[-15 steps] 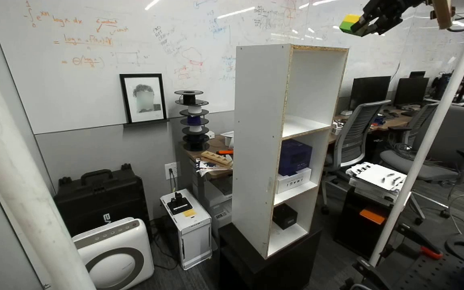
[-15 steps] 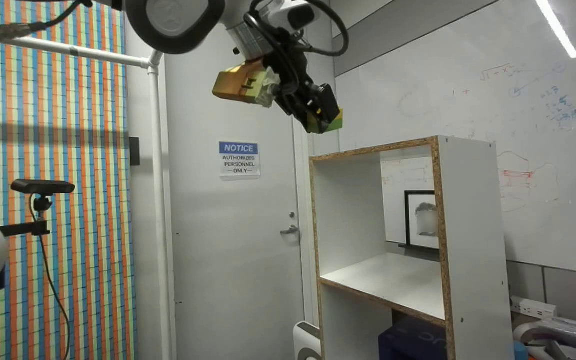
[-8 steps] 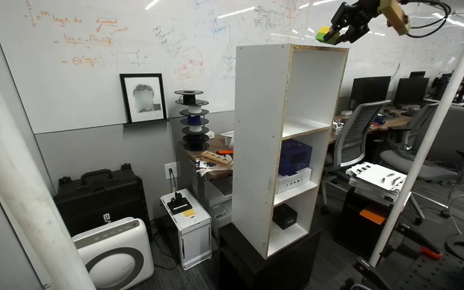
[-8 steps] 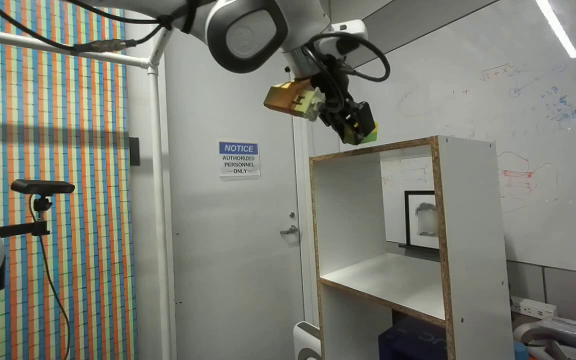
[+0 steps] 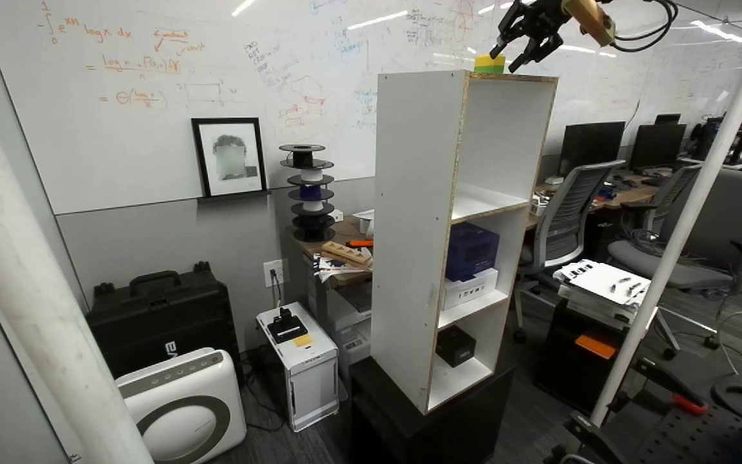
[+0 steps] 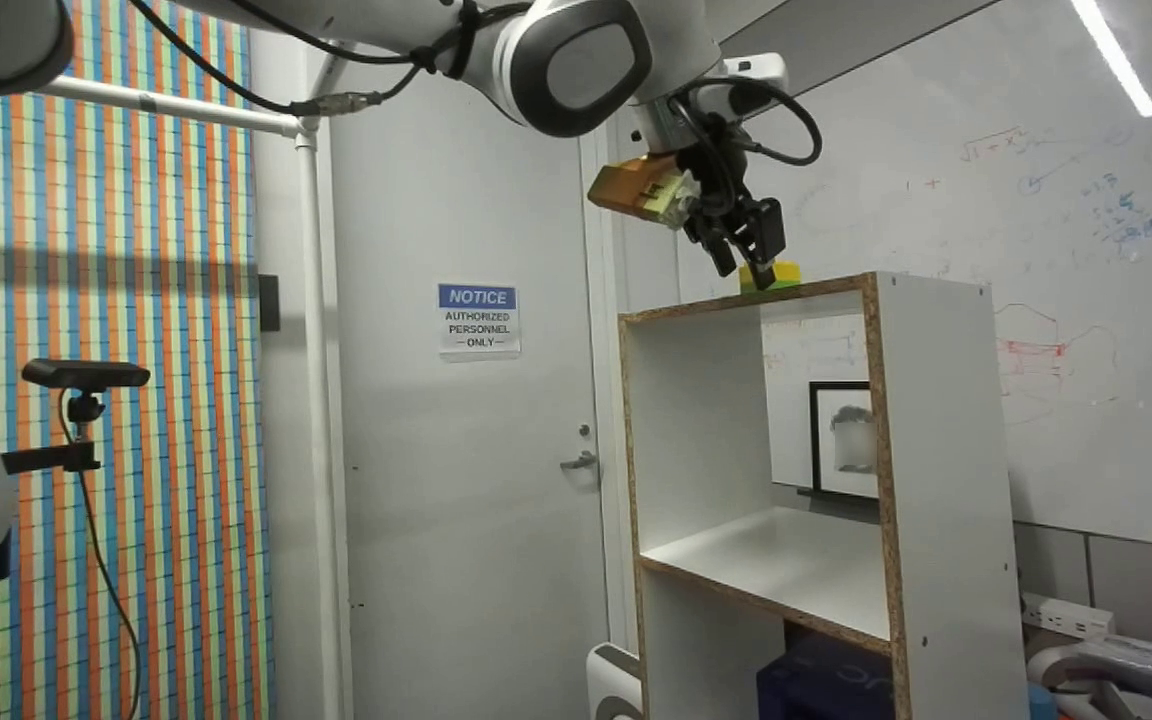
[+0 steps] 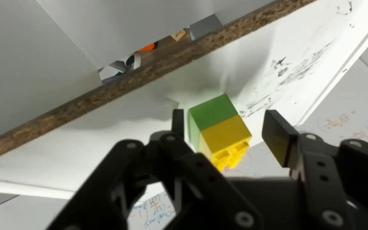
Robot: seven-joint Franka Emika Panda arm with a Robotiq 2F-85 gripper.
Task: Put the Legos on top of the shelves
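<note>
The Legos sit on top of the shelves, back from the front edge and between its two corners, with the gripper just in front of them. In an exterior view, one box sits on a second box in the middle part of the shelves, a third box is in the bottom part, and it all stands on a base. A desk is behind to the left, with spools by its left edge and a picture farther left.
</note>
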